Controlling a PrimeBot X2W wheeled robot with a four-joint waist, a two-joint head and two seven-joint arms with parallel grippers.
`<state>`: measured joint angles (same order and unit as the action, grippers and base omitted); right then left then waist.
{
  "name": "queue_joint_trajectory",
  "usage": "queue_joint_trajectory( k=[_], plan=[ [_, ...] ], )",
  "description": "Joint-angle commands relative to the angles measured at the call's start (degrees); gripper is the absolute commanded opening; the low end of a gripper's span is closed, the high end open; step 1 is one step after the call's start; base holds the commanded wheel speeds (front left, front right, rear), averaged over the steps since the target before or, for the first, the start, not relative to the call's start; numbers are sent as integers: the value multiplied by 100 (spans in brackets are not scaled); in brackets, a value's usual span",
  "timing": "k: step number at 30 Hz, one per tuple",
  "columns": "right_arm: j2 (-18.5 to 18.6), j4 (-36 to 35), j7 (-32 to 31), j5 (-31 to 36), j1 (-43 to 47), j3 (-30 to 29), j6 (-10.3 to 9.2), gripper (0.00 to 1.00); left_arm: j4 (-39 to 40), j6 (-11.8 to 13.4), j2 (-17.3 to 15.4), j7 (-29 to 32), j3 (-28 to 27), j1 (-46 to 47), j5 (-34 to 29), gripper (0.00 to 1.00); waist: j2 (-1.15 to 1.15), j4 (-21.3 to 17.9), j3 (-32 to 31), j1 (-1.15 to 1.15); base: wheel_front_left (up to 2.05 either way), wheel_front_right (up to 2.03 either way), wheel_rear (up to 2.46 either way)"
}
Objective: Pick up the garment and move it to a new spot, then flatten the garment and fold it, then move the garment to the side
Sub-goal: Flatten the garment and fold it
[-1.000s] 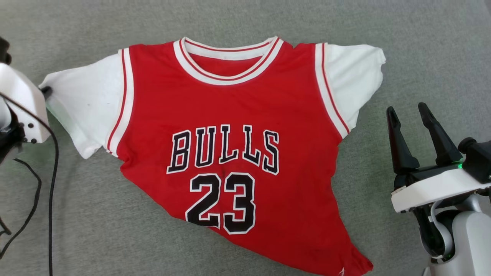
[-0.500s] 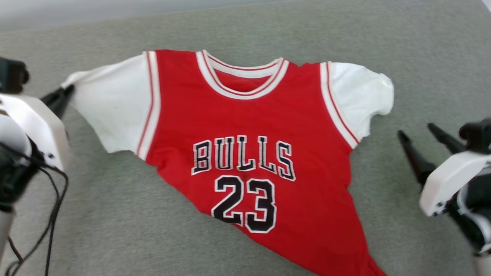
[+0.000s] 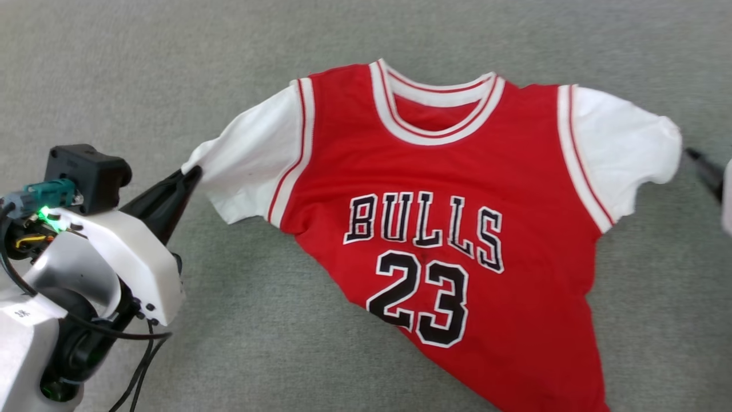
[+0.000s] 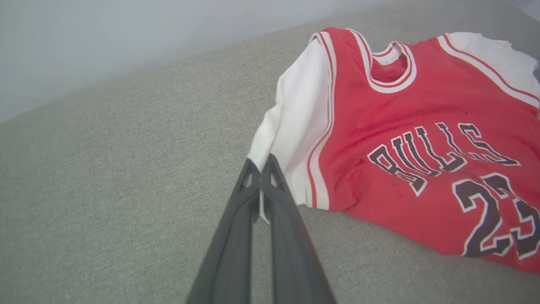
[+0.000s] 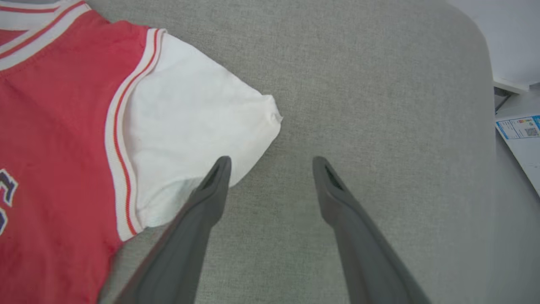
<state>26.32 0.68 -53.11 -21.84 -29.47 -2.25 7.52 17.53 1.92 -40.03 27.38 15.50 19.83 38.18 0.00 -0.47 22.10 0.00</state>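
Your left gripper: jaws pressed together, with the edge of a white sleeve pinched between the tips. The garment spreads away from those tips, front up, "BULLS 23" showing. It lies on the grey cushion with its lower hem slanted.

Your right gripper: jaws spread wide, nothing between them. The other white sleeve sits just beside one finger, whose tip overlaps the sleeve's edge in the wrist view. Contact: can't tell.
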Motion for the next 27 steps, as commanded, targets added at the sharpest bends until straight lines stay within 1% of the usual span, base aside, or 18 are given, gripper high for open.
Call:
queue_joint_trajectory(
  k=[1, 5, 12, 16, 21, 22, 23, 24, 27],
  plan=[
    [139, 172, -160, 106, -219, 11, -5, 100, 121, 41, 25, -22, 16, -60, -56, 0, 0, 187, 191, 0, 0, 0, 0],
    [317, 564, -304, 268, -576, 88, -6, 100, 264, 38, 86, -43, 113, 65, -132, 0, 0, 347, 344, 0, 0, 0, 0],
    [479, 1198, -140, 558, -885, 259, -5, 100, 284, -27, 197, -91, 268, 252, -216, 0, 0, 540, 533, 0, 0, 0, 0],
    [400, 1532, -81, 491, -919, 356, -5, 100, 250, -73, 217, -135, 320, 337, -231, 0, 0, 607, 603, 0, 0, 0, 0],
    [364, 1856, -11, 319, -782, 641, -2, 100, 202, -87, 251, -157, 359, 425, -261, 0, 0, 660, 660, 0, 0, 0, 0],
    [372, 1921, 9, 287, -759, 694, 4, 71, 186, -85, 255, -162, 367, 422, -259, 0, 0, 666, 665, 0, 0, 0, 0],
    [388, 1975, 42, 269, -739, 737, 4, 22, 172, -88, 258, -166, 373, 425, -259, 0, 0, 669, 667, 0, 0, 0, 0],
    [420, 2012, 101, 256, -735, 784, 4, 0, 155, -88, 262, -172, 373, 432, -259, 0, 0, 673, 667, 0, 0, 0, 0],
    [502, 2101, 377, 217, -809, 784, -6, 0, 96, -77, 269, -198, 369, 448, -259, 0, 0, 665, 632, 0, 0, 0, 0]
  ],
)
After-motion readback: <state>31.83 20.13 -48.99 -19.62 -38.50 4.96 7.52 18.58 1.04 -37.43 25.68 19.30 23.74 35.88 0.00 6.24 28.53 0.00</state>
